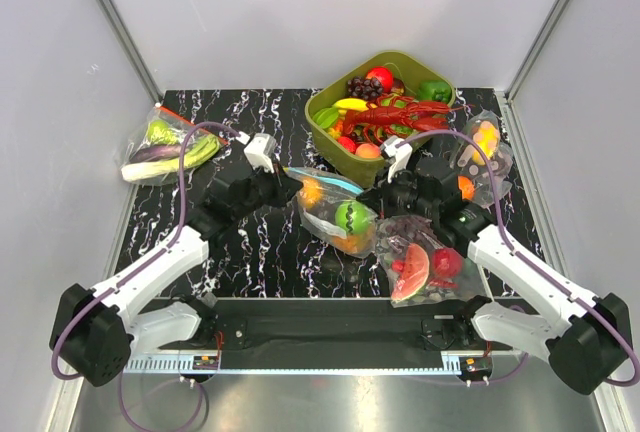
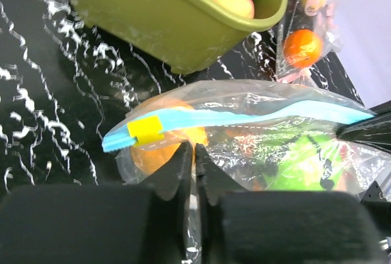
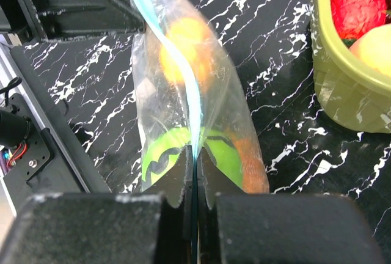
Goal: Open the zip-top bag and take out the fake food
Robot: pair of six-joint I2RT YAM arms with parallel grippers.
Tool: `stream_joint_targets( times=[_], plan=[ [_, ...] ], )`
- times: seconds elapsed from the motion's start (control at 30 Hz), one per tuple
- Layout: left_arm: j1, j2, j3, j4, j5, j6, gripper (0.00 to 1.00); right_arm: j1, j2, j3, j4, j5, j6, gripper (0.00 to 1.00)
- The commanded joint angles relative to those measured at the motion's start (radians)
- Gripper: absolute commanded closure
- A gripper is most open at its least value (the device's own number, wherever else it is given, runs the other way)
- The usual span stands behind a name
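Note:
The zip-top bag [image 1: 335,214] hangs at the table's middle, stretched between both grippers. Its light-blue zip strip [image 2: 244,116] carries a yellow slider [image 2: 145,129] at the left end. My left gripper [image 2: 195,148] is shut on the clear plastic just below the strip, beside the slider. My right gripper [image 3: 193,154] is shut on the strip's other end, with the bag [image 3: 183,80] stretching away from it. The fake food is inside: a green ball [image 1: 351,217] and a yellow-orange round fruit [image 1: 311,193]. In the left wrist view the orange fruit [image 2: 149,157] sits right behind my fingers.
An olive bin [image 1: 322,102] with a red lobster [image 1: 400,115] and other toy food stands at the back. A bag of green vegetables [image 1: 165,147] lies back left. A bag with a watermelon slice [image 1: 420,267] lies under my right arm, and another filled bag [image 1: 482,147] back right.

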Motion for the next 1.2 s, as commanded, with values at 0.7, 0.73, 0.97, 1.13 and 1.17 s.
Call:
stream_joint_targets(
  times=[0.7,0.73,0.97,1.13,1.17],
  plan=[
    [-0.003,-0.099,-0.021,0.146,0.218,0.200,1.00,0.113,0.320,0.501,-0.160,-0.059,-0.171,0.36],
    [-0.005,-0.099,-0.021,0.143,0.220,0.201,1.00,0.118,0.331,0.509,-0.159,-0.061,-0.171,0.37],
    [-0.015,-0.088,-0.007,0.129,0.229,0.209,1.00,0.164,0.389,0.538,-0.176,-0.042,-0.184,0.46],
    [-0.026,-0.090,-0.004,0.133,0.254,0.221,1.00,0.182,0.432,0.561,-0.208,0.028,-0.203,0.51],
    [-0.029,-0.091,-0.005,0.135,0.258,0.224,1.00,0.184,0.438,0.565,-0.215,0.037,-0.204,0.58]
  ],
)
